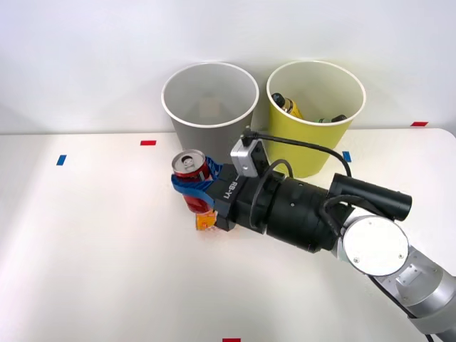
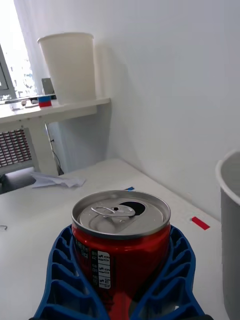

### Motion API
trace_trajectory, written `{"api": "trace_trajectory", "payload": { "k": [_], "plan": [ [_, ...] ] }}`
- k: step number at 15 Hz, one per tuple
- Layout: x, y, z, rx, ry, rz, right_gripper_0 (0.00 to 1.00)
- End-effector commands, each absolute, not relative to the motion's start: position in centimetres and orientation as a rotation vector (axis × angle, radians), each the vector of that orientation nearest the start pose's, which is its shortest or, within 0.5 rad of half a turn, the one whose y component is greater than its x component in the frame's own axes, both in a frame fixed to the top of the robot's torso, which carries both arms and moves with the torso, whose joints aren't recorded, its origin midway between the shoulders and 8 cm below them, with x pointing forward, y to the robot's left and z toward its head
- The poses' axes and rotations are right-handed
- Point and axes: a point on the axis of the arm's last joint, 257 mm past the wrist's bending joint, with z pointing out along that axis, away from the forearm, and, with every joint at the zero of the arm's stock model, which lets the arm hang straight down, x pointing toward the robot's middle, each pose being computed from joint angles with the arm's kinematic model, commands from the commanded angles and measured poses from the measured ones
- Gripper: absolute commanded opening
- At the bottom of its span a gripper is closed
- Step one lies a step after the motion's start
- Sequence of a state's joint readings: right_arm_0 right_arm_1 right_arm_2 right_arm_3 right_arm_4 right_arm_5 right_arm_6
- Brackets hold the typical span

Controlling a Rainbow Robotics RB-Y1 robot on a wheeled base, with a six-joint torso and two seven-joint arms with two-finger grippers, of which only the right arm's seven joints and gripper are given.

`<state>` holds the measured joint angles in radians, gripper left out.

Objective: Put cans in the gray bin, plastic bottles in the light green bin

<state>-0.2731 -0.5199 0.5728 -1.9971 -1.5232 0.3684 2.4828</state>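
My right gripper (image 1: 191, 187) is shut on a red can (image 1: 191, 171), which it holds upright with the opened silver top facing up. In the wrist view the blue ribbed fingers (image 2: 62, 270) hug both sides of the red can (image 2: 120, 240). An orange can (image 1: 205, 221) peeks out on the table just under the gripper, mostly hidden. The gray bin (image 1: 206, 132) stands just behind the held can, and its rim (image 2: 229, 200) is close beside it. To its right, the light green bin (image 1: 313, 146) holds a yellow bottle (image 1: 288, 105) and a dark-tipped one (image 1: 335, 119).
My right arm (image 1: 313, 214) stretches across the table's right half in front of the light green bin. Small red (image 1: 148, 142) and blue (image 1: 61, 159) tape marks dot the white table. A white wall rises right behind the bins.
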Motion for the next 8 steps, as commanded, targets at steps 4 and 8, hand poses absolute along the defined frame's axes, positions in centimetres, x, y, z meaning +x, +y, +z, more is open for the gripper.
{"api": "trace_trajectory", "payload": {
  "k": [4,8],
  "plan": [
    [42.0,5.4,-4.2,-0.716,1.240,0.835,0.00],
    [43.1,5.8,-0.6,-0.644,1.174,0.842,0.00]
  ]
}}
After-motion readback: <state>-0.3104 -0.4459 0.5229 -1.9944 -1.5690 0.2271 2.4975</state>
